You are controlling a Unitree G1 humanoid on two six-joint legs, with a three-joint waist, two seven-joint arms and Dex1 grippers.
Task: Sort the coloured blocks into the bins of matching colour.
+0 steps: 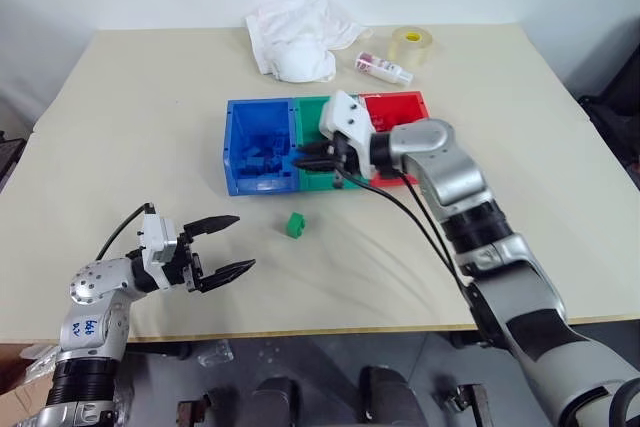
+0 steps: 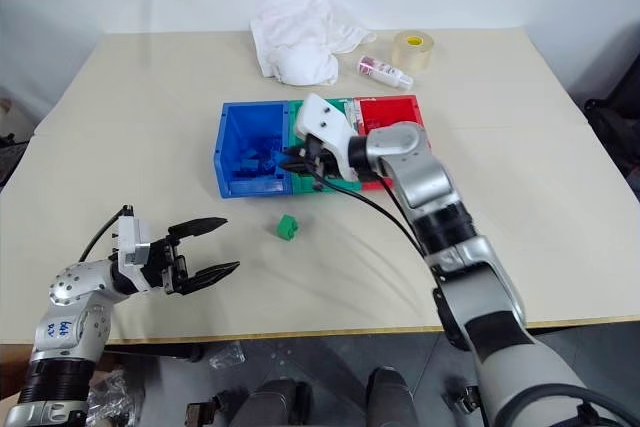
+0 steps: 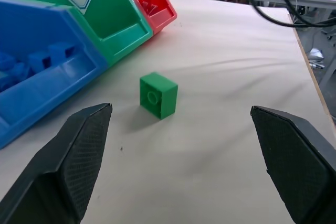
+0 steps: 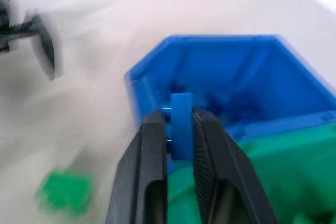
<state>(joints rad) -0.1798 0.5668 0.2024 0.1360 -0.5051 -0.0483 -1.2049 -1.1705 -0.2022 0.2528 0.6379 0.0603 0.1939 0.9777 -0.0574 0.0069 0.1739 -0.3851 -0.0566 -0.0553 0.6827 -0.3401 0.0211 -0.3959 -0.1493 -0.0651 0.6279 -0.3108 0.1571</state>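
Three joined bins sit mid-table: a blue bin (image 1: pixel 238 132) holding several blue blocks (image 1: pixel 262 161), a green bin (image 1: pixel 312 111) and a red bin (image 1: pixel 397 104). My right gripper (image 1: pixel 306 159) hovers over the front of the green bin next to the blue one, shut on a blue block (image 4: pixel 181 124) that stands upright between its fingers. A lone green block (image 1: pixel 295 224) lies on the table in front of the bins. My left gripper (image 1: pixel 228 245) is open near the table's front left, pointing at the green block (image 3: pixel 158 95) from a short distance.
At the back of the table lie a crumpled white cloth (image 1: pixel 300 32), a small bottle (image 1: pixel 383 68) and a clear tape roll (image 1: pixel 411 45). A black cable trails along my right arm over the table. The front table edge runs just below my left gripper.
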